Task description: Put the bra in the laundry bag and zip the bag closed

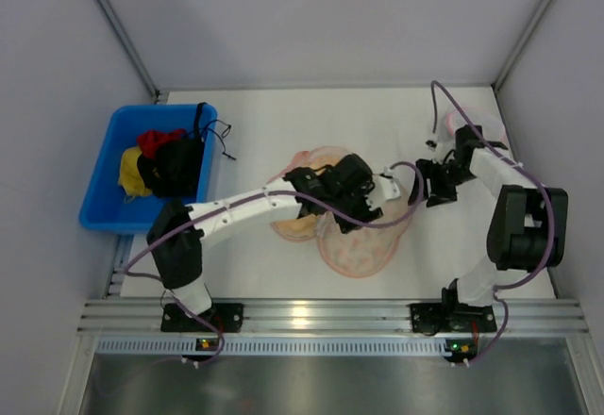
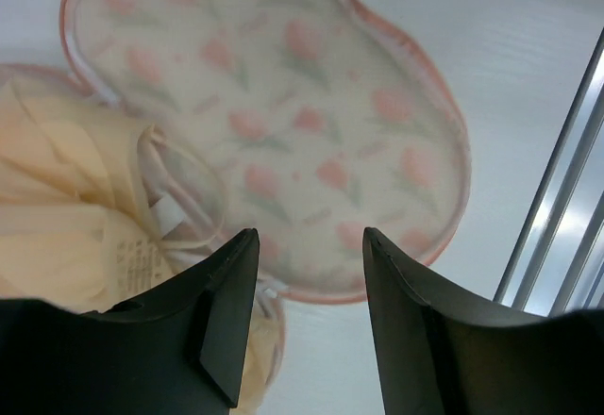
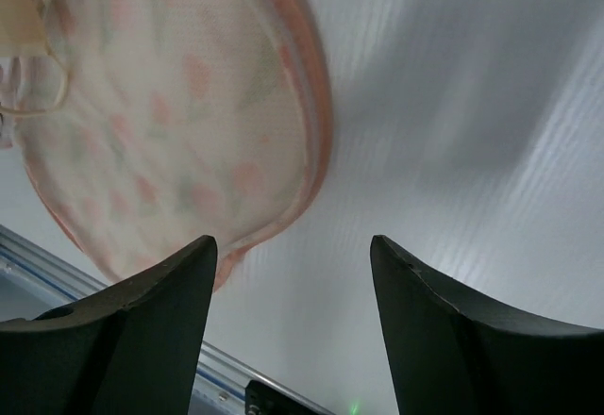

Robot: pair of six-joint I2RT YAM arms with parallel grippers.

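Cream-peach mesh fabric, printed with small soft pink tulip shapes and bound with a pink edge, makes up the laundry bag [image 2: 311, 132]. It is flat, with a rounded, lobed outline, and lies on the white bench [image 2: 528, 38] just ahead of and below the left pincer [image 2: 309, 236]. That pincer's two dark, smooth, wedge-shaped fingers [image 2: 226, 311] stand apart with nothing between them: released.

The bra [image 2: 66, 198] is plain pale tan, soft and crumpled. It sits off the left pincer's left finger, touching the bag. Thin whitish strap loops and a small printed care label show on it. A pink rim curves around its far side; whether it lies inside the bag I cannot tell.

The right pincer [image 3: 293, 240] is also released, its two dark fingers wide apart over bare, faintly ribbed bench. The bag's rounded lobe [image 3: 170, 123] lies ahead of its left finger, blurred in that view.

Well off to the left arm's outer side stands a blue plastic bin [image 1: 94, 209], rectangular with a raised rim, holding soft clothes.

Counted: two pincers with two fingers each, one laundry bag, one bra, one bin, and three garments in it: one red [image 1: 160, 140], one yellow [image 1: 130, 172], one black [image 1: 175, 165].
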